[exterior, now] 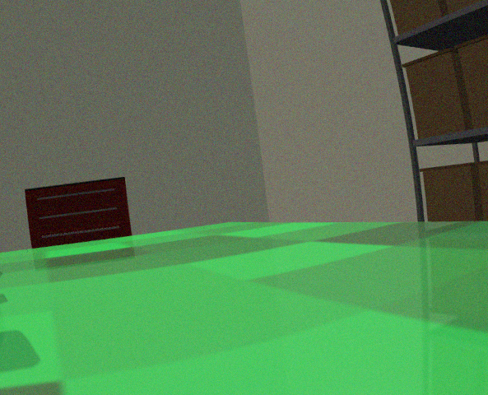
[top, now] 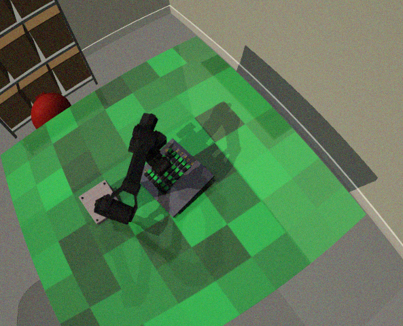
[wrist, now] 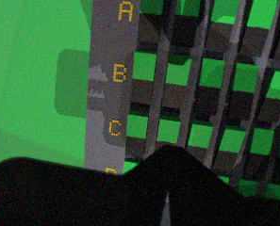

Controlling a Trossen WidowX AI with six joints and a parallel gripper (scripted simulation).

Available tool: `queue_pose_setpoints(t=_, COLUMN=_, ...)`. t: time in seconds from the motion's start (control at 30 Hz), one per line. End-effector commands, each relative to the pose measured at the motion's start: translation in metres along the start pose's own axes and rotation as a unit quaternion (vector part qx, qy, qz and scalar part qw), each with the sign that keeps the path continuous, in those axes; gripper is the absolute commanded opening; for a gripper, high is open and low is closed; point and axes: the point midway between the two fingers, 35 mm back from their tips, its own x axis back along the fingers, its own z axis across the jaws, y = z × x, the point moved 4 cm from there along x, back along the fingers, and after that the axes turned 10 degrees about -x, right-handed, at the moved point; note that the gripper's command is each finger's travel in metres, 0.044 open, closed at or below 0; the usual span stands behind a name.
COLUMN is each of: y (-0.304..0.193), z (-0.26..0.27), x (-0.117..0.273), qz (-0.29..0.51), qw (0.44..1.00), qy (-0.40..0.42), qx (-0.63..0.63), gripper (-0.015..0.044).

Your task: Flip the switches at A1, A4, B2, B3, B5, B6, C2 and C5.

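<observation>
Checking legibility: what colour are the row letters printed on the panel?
Yellow-orange row letters on the grey panel; clearest in the wrist view.

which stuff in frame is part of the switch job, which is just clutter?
Job:
- switch panel
- rocker switches
- row letters A, B, C
- gripper, fingers shut, holding nothing

Lying about:
- red ball
- shelving with boxes
- red drawer cabinet
- checkered green mat

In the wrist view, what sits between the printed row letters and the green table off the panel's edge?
Nothing but bare grey panel margin. The letters A, B and C sit on that strip, which borders the green table directly.
</observation>
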Motion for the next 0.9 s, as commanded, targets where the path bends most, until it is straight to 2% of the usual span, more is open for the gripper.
queue_pose_setpoints(t=0.0, y=-0.004, z=0.000, x=-0.021, qz=0.014, qw=1.000, qy=-0.007, qx=0.003, gripper=0.0000)
queue_pose_setpoints(t=0.87, y=-0.004, z=0.000, x=-0.045, qz=0.014, qw=1.000, qy=-0.007, qx=0.003, gripper=0.0000)
